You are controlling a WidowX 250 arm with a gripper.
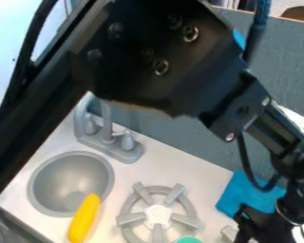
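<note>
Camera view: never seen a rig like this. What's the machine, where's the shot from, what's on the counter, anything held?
The machine is one black robot arm, crossing from the upper left to the right side. Its black gripper is at the lower right, next to a blue cloth. I can't tell whether it holds anything.

A fixed camera looks down at a slant on a toy kitchen counter. Set in it is a round grey sink with a grey faucet behind. A long yellow object overlaps the sink's rim. To the right is a grey stove burner, with something green at the bottom edge.
</note>
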